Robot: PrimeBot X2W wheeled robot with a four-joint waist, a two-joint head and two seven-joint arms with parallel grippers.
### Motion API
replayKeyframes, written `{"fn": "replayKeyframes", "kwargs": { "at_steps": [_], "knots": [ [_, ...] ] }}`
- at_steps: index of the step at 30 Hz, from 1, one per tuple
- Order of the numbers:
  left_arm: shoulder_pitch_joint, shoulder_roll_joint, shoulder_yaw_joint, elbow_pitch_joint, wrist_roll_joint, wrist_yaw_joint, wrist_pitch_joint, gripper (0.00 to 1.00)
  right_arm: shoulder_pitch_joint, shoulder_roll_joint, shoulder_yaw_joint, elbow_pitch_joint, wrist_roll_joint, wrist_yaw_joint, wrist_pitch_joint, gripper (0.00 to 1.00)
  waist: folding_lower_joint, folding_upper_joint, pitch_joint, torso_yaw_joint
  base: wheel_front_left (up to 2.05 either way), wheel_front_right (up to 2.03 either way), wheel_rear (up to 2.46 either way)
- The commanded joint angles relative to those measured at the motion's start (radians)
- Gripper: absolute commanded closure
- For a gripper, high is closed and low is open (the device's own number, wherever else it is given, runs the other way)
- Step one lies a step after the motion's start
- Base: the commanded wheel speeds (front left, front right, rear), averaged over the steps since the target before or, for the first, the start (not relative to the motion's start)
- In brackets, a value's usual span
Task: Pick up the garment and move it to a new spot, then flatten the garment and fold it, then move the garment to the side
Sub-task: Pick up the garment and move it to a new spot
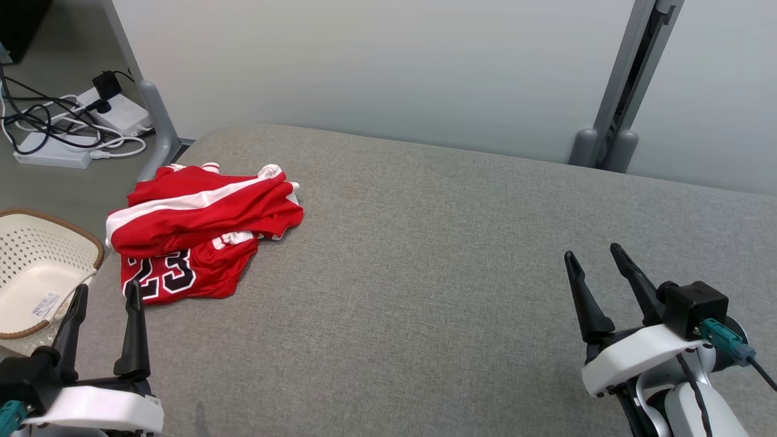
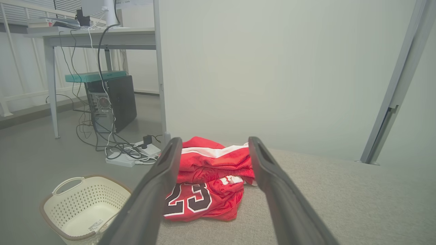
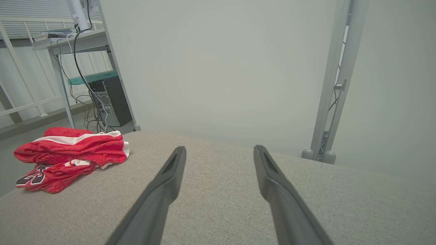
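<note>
The garment (image 1: 194, 233) is a red jersey with white stripes and a black "23", lying crumpled at the left edge of the grey padded table (image 1: 437, 255). My left gripper (image 1: 106, 291) is open at the lower left, its fingertips just short of the garment's near edge, holding nothing. In the left wrist view the garment (image 2: 211, 180) lies straight ahead between the two open fingers (image 2: 163, 180). My right gripper (image 1: 598, 255) is open over bare table at the lower right, far from the garment (image 3: 71, 153), which sits at the left in the right wrist view.
A cream perforated basket (image 1: 36, 267) stands on the floor just left of the table, beside my left gripper. Power strips and cables (image 1: 79, 127) lie on the floor behind it. A grey wall with metal posts (image 1: 613, 121) bounds the table's far side.
</note>
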Motion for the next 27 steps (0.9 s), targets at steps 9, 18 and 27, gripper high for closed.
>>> {"fn": "replayKeyframes", "kwargs": {
  "at_steps": [9,18,27],
  "knots": [
    [-0.036,0.004,0.022,-0.005,-0.001,-0.006,-0.005,0.0,-0.005,-0.001,-0.003,0.002,0.002,0.0,-0.006,0.0,0.0,0.0,0.005,0.006,0.0,0.0,0.0],
    [-0.192,0.054,0.022,0.021,-0.017,-0.038,0.06,0.0,-0.043,-0.013,0.015,-0.03,-0.008,0.0,0.022,0.0,0.0,0.0,0.075,-0.02,0.0,0.0,0.0],
    [-0.465,0.086,-0.007,0.322,-0.106,-0.163,0.216,0.0,-0.122,-0.03,0.046,-0.07,-0.026,0.0,0.05,0.0,0.0,0.0,0.226,-0.085,0.0,0.0,0.0]
  ]
}}
